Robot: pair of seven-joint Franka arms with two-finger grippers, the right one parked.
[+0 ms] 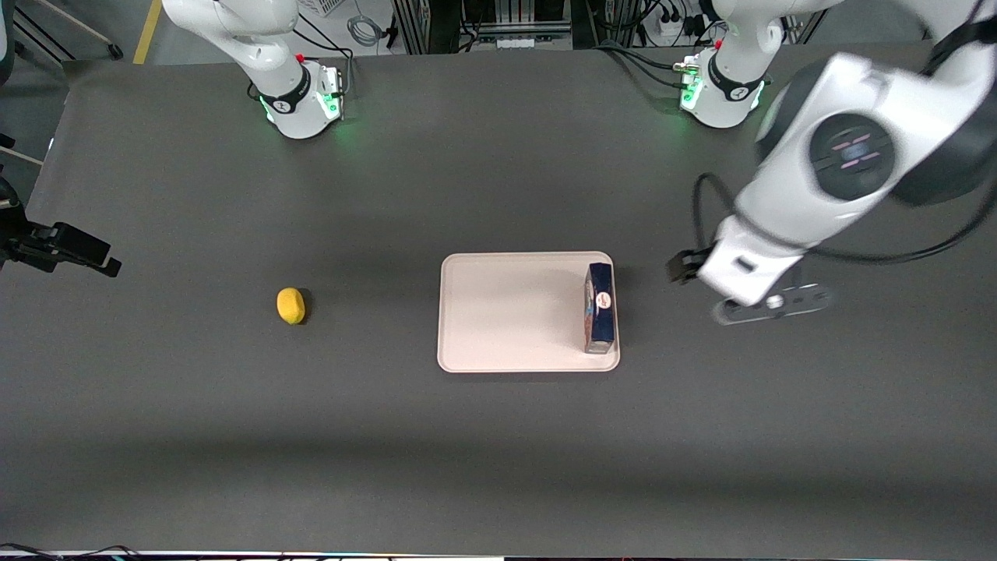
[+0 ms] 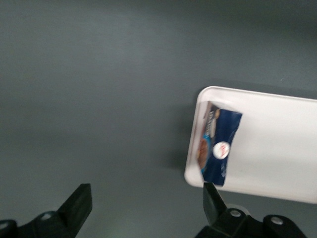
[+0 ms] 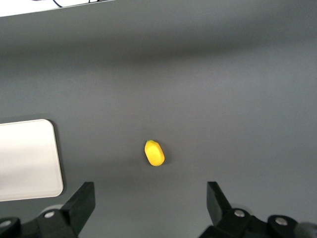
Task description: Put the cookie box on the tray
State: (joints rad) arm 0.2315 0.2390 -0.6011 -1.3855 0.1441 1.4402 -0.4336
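A: Are the fingers holding anything?
B: No, the gripper is spread wide and empty over bare worktop, beside the tray, probably clearing away.
A: And the tray?
B: The cookie box lies inside, along the rim nearest the gripper. Looks placed.

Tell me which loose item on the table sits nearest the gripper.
The cookie box, lying on the tray beside the open gripper; the yellow lemon lies toward the parked arm's end.
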